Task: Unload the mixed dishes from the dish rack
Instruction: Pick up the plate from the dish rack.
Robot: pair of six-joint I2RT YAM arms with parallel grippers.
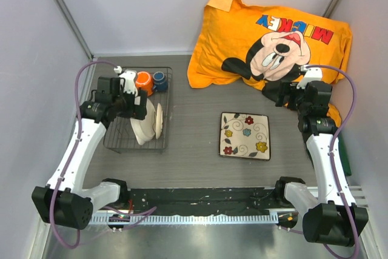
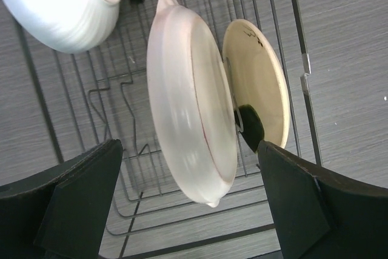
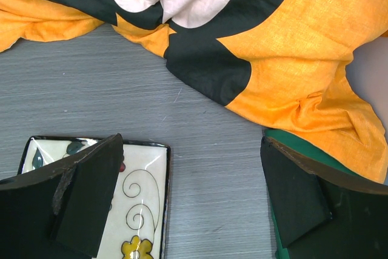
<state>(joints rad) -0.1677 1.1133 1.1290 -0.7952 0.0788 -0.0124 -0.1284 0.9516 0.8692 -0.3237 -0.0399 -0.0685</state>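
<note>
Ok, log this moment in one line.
left gripper: open above dark wire-grid dish rack; right gripper: open, empty; square white flowered plate: on table

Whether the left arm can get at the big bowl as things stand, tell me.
Probably yes. The left gripper hangs open over the rack, its fingers either side of the big bowl, which stands on edge, with nothing between. The plate close beside it may crowd one finger.

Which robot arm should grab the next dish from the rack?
Left. The left gripper, open, hangs over the dish rack, aimed at a big pale dish standing on edge. The right gripper is far off by the orange pillow, near the flowered plate.
</note>
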